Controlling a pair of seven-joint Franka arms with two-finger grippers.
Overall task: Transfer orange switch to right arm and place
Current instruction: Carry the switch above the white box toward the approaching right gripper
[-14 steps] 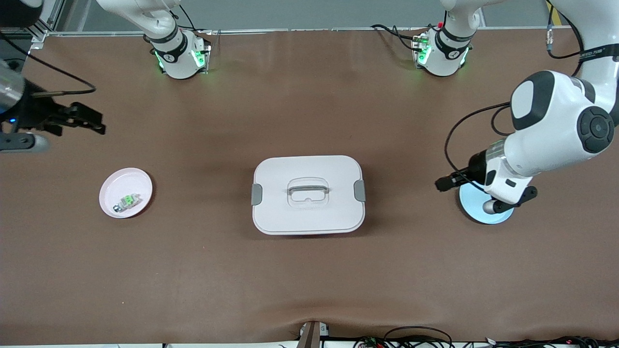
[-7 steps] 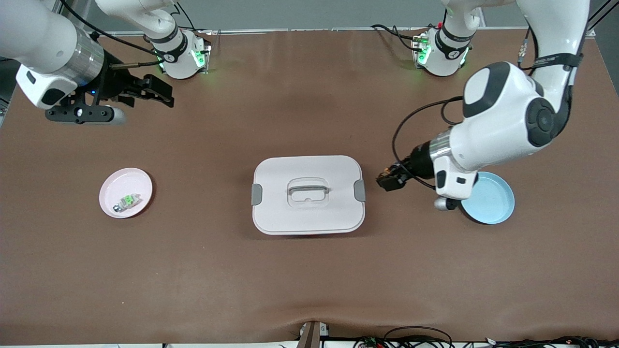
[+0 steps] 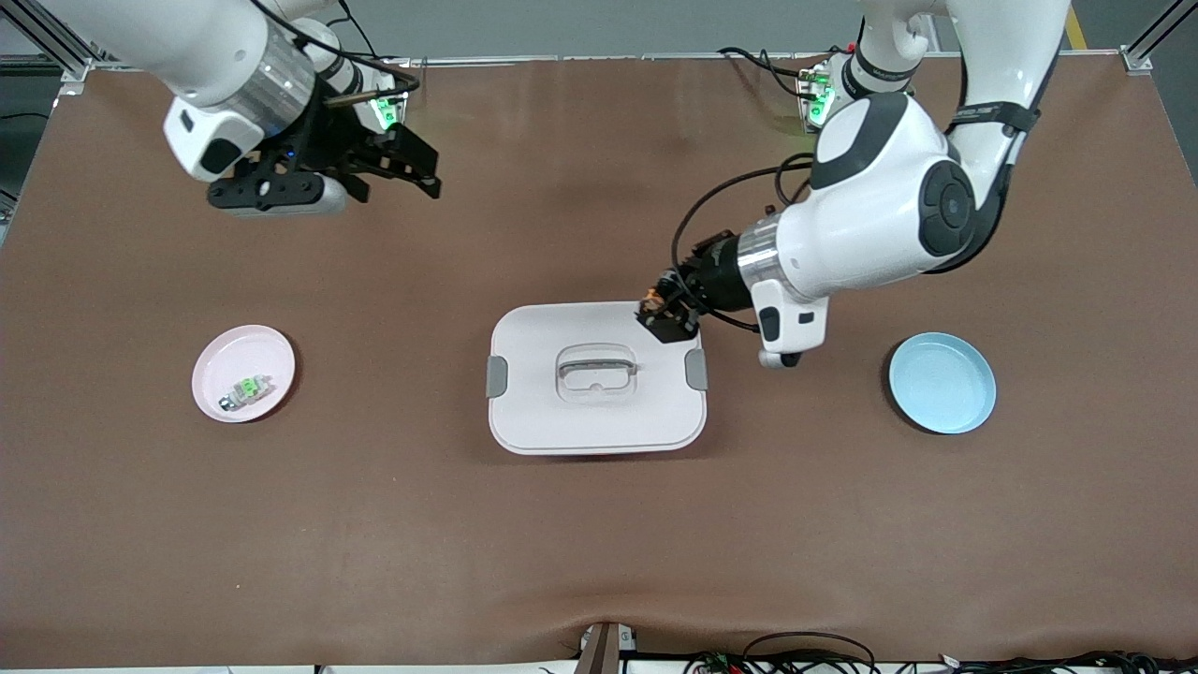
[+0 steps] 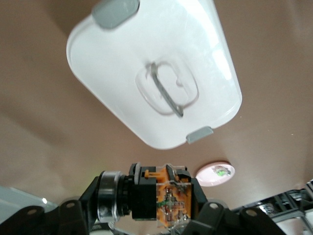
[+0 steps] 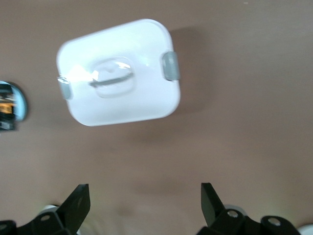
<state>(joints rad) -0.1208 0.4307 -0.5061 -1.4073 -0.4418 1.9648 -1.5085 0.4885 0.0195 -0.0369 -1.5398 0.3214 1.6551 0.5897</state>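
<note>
The left tool (image 3: pixel 668 316) is pinching the tiny black block with an orange top, the orange switch (image 3: pixel 652 303), between its pressed fingers, and it is hanging in the air over the corner of the white rounded rectangular plastic lid (image 3: pixel 562 412) that lies toward the left arm's end of the desk. In the left wrist view the orange switch (image 4: pixel 168 198) is sitting clamped at the tool's tip, with the lid's clear handle (image 4: pixel 166 90) and grey side clips below it. The right tool (image 3: pixel 393 164) is hovering with its fingers spread wide over bare brown desk (image 3: pixel 599 543) close to the right arm's base, holding nothing. A round pale blue plate (image 3: pixel 964 407) is lying toward the left arm's end of the desk, and a round pink plate (image 3: pixel 215 360) carrying a small pale grey part with a green top (image 3: pixel 246 388) is lying toward the right arm's end.
</note>
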